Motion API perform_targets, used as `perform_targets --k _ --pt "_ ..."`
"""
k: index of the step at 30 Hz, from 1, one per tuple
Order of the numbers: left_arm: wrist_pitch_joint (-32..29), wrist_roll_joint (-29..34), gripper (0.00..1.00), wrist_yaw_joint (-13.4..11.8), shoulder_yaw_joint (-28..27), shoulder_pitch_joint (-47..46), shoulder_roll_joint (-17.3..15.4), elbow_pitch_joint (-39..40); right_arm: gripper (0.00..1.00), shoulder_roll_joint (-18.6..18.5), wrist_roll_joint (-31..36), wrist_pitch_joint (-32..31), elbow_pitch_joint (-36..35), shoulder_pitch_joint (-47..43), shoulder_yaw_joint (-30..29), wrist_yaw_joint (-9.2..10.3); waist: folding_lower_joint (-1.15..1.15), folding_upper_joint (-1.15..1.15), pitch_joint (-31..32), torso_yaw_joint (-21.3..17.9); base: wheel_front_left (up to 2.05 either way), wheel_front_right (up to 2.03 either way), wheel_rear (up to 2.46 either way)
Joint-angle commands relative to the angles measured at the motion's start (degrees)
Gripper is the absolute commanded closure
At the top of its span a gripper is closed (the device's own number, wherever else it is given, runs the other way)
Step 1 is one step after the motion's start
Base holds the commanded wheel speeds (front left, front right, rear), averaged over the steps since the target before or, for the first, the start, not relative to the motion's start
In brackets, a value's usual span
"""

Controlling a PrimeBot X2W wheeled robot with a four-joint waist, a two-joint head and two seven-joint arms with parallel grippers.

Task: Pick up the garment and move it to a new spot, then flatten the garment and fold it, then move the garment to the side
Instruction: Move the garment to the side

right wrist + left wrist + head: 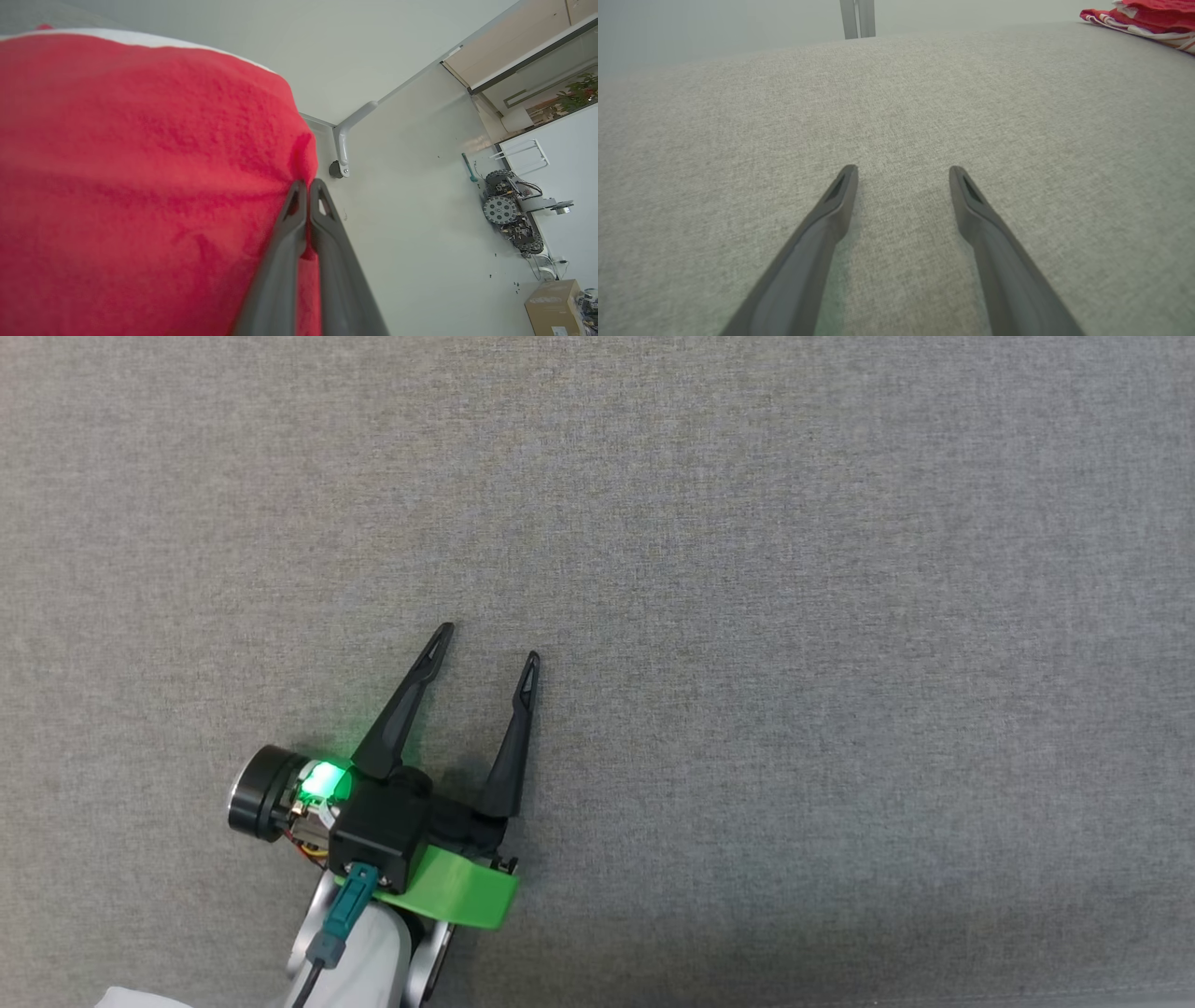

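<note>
Looking left first, I see my left gripper (pixel 489 642) with jaws wide apart above the grey table (pixel 794 616), whose top stretches wide on every side of it. From that wrist, the garment (pixel 1148 18) sits well away at the far right edge, cut off by the frame. Further right, my right gripper (pixel 308 183) has its jaws pressed together on the garment's red edge, with floor (pixel 420 233) beyond the tips. Red cloth blocks everything left of those fingers, so I can't tell how it hangs.
</note>
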State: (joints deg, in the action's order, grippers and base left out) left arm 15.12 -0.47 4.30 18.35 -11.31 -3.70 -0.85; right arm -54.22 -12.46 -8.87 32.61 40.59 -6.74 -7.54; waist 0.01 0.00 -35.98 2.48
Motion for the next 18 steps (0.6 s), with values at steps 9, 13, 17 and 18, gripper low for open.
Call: perform_targets --k 9,13,17,18 --pt "0.01 0.09 0.00 -0.17 0.03 -1.43 -0.60 -0.27 0.00 3.58 9.47 13.34 5.80 4.53 -4.74 0.11 -0.01 0.00 0.99 0.09 0.00 0.00 0.00" --pt "0.00 -0.29 0.00 -0.61 0.05 -0.69 -0.50 -0.72 0.00 9.92 13.56 20.07 7.70 6.25 -4.96 0.10 -0.01 0.00 3.85 -0.04 0.00 0.00 0.00" --pt "0.01 -0.83 0.00 -1.28 -0.17 1.33 -0.33 -1.27 0.00 18.15 12.25 22.72 7.55 4.19 -3.28 0.11 -0.01 0.00 8.53 -0.70 0.00 0.00 0.00" --pt "0.01 -0.98 0.00 -1.43 -0.23 1.80 -0.29 -1.42 0.00 19.92 11.40 23.06 7.40 3.64 -3.07 0.11 -0.01 0.00 9.67 -0.84 0.00 0.00 0.00"
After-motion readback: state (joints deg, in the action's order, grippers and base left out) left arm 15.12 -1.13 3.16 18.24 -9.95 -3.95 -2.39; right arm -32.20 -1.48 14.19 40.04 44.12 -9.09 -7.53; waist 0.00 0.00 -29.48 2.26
